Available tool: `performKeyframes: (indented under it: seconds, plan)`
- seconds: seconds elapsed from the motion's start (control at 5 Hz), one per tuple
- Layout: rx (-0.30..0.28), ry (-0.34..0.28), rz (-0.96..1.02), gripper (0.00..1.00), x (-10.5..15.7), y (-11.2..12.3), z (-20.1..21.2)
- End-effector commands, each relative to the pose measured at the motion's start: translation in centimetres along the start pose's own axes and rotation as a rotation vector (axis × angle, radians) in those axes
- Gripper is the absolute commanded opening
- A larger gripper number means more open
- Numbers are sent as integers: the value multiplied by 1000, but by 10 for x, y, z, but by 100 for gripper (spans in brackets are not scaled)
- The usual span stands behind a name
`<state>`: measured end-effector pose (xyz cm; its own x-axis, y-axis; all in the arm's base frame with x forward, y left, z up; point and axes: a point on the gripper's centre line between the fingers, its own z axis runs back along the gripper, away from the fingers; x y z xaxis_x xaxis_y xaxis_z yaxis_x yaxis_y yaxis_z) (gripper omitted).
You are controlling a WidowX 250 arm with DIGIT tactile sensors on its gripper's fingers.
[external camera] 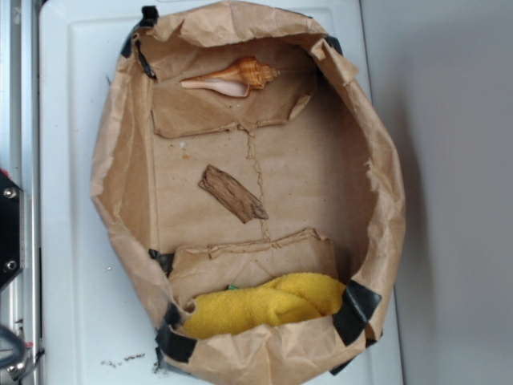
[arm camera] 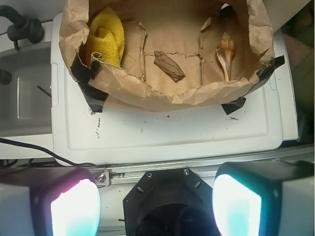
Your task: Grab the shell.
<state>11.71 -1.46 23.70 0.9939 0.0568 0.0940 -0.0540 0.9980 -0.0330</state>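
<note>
The shell (external camera: 232, 78) lies on its side at the far end of a brown paper tray (external camera: 120, 172), orange-brown ribbed spire pointing right, pale pink end pointing left. In the wrist view the shell (arm camera: 224, 56) shows at the tray's right end. My gripper (arm camera: 157, 204) is open, its two glowing pads (arm camera: 75, 209) far apart with nothing between them. It hangs well back from the tray, over the robot's black base and a metal rail, and does not show in the exterior view.
A flat dark-brown piece of wood (external camera: 233, 193) lies mid-tray. A yellow cloth (external camera: 264, 303) is bunched at the near end. The tray has raised crumpled walls taped with black tape (external camera: 355, 311) and rests on a white board (external camera: 68, 120). A metal rail (external camera: 18, 120) runs along the left.
</note>
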Motion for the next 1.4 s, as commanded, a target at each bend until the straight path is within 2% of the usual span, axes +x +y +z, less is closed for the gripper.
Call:
performKeyframes:
  seconds: [0.0, 0.2, 0.4, 0.6, 1.0, 1.2]
  plan:
    - [0, 0, 0, 100, 0, 0, 0]
    - [-11, 5, 28, 100, 34, 8, -3]
    - [-43, -36, -15, 100, 69, 23, -8]
    - [-28, -55, -52, 100, 90, 38, -22]
    - [-28, -51, -40, 100, 138, 36, -85]
    - [-38, 8, -53, 100, 154, 36, -103]
